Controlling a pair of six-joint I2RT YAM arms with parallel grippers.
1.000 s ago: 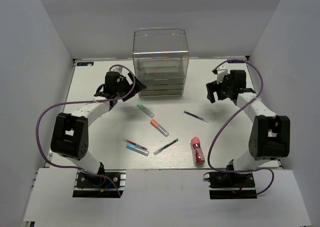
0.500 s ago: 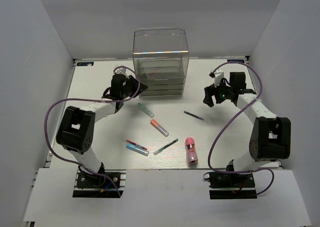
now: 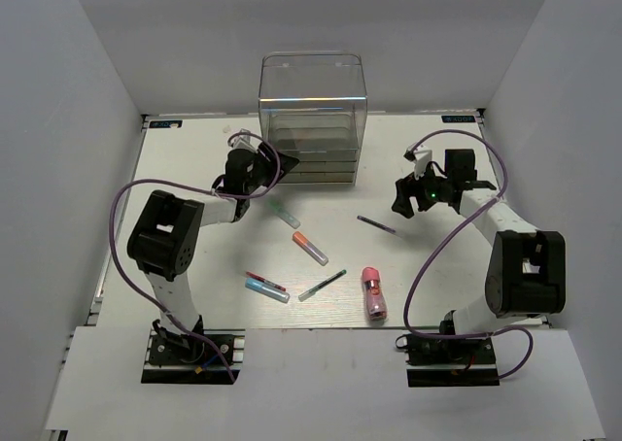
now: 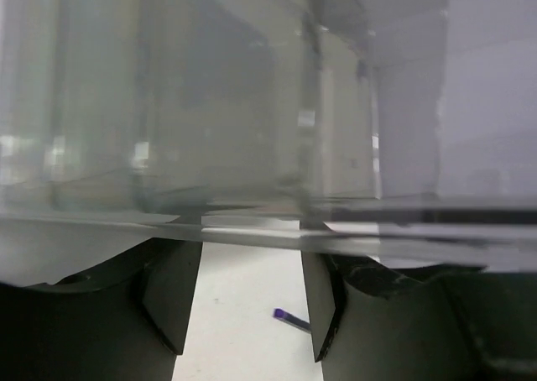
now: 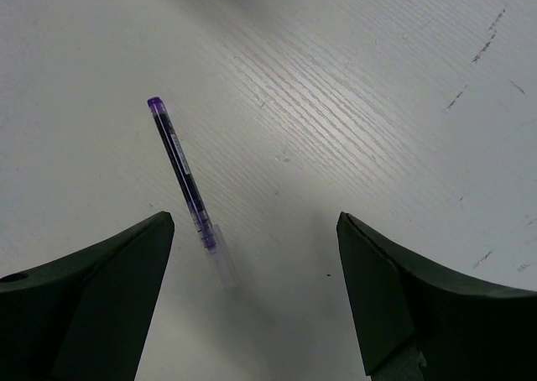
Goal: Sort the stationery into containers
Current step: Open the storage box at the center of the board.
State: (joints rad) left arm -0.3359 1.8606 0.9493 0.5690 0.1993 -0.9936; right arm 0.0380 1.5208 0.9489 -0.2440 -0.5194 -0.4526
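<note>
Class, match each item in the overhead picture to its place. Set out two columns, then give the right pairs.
Items:
1 clear drawer box
2 purple pen
3 pink-capped marker

Places:
a nearest the front edge of the table
b just ahead of the open right gripper
c middle of the far edge

Pairs: 1-c, 2-b, 3-a

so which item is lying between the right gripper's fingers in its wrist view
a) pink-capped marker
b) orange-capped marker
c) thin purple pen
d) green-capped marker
c: the right wrist view shows a thin purple pen lying flat on the white table, in the gap of the open right gripper, with neither finger touching it.
</note>
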